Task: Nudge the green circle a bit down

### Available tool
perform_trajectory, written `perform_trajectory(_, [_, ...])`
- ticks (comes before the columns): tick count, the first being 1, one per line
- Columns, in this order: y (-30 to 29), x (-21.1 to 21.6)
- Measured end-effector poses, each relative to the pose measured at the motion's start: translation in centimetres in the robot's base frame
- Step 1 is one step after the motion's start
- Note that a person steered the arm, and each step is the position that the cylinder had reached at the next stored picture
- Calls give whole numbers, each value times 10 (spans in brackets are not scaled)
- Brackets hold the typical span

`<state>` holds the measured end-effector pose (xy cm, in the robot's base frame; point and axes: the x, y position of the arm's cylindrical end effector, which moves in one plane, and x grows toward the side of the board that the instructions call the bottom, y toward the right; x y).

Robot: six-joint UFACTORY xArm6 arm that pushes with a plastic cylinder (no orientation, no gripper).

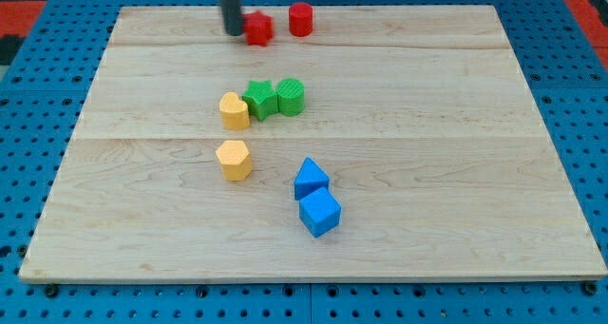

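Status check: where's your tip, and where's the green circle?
My tip at view's top, touching red block. Green circle mid-board, untouched, beside green star. Nothing directly below it.

straight dark grey rod, smooth, my tip [234, 33] blunt

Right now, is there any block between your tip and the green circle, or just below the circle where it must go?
Nothing visible blocks either path. My tip sits at the view's top beside the red block; bare board lies between it and the green circle, and directly below the circle.
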<state>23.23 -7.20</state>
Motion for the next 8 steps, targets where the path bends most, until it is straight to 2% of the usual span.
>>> perform_trajectory(1, [16,-2])
perform_trajectory(6, [2,-1])
perform_trajectory(7, [4,12])
perform_trajectory(8, [7,63])
